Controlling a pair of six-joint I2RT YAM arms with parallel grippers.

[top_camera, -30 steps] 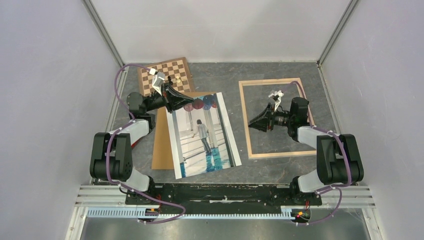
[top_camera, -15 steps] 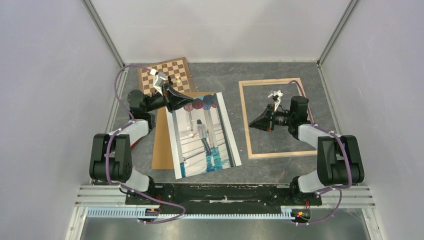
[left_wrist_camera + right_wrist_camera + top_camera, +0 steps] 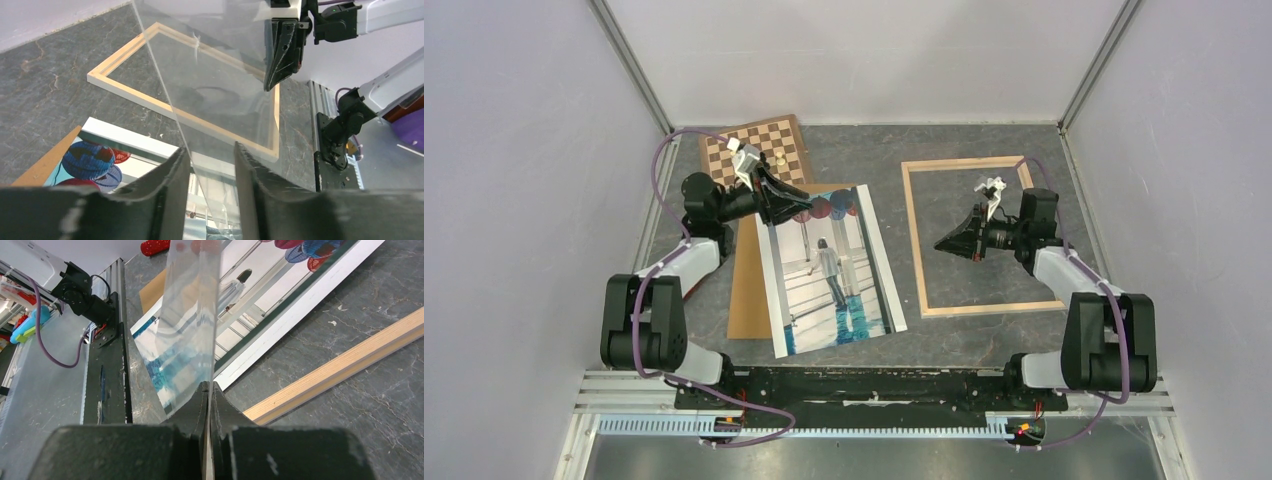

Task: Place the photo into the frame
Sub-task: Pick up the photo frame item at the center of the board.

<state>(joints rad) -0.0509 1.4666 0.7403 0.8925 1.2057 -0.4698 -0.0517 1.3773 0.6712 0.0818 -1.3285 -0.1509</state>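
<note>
Grey walls close in a dark stone-look worktop (image 3: 874, 150), and the photo (image 3: 834, 270) lies on it left of centre. It is face up, half on a brown backing board (image 3: 744, 290), only a narrow gap from the empty frame (image 3: 913, 240) on the right. Its lantern end points to the far wall and its long axis runs near to far, skewed a little against the frame's bars. A clear sheet (image 3: 215, 90) spans the gap between the arms. The right claw (image 3: 939, 245) is clenched on one edge, while the left claw (image 3: 796, 200) stands slack, its jaws apart around the other edge. I'd worry about that thin one-sided pinch: the sheet could sag, twist or slip out. It might also catch a left finger and drag across the print, shifting it.
</note>
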